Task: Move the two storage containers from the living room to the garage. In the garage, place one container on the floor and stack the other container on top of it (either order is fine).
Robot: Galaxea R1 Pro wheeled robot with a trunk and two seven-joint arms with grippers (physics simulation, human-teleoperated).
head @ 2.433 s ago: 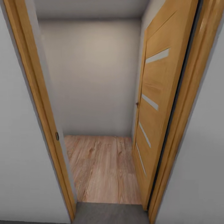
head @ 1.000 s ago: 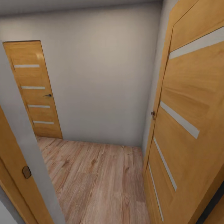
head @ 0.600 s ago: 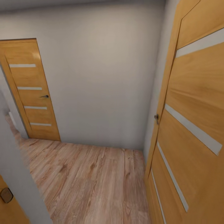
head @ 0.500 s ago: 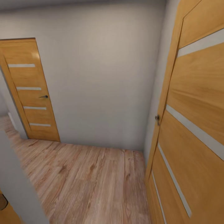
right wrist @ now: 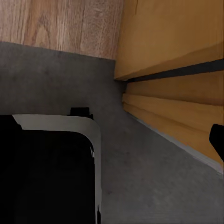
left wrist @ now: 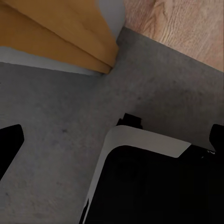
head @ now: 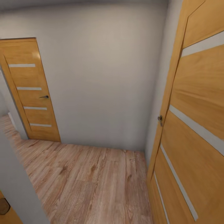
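Here the robot is rolling through a doorway from grey concrete floor onto light wood planks, so by my reading it is travelling from the garage side into the house, heading for the living room to fetch a storage container; neither orange-red bin is appearing in any of these views, so I cannot say where they are sitting. Going left to right in the head view: a closed wooden door with four glass slits is standing at the left, a plain grey-white wall is filling the middle, and an open door of the same make is swinging close along the right. The wrist views are looking down at the robot's own dark base by the door frame. Only dark finger edges are showing there, so I cannot tell how far either pincer is open, though nothing is showing between them. The next move is calling for a turn toward the hallway opening at far left, keeping clear of the open door.
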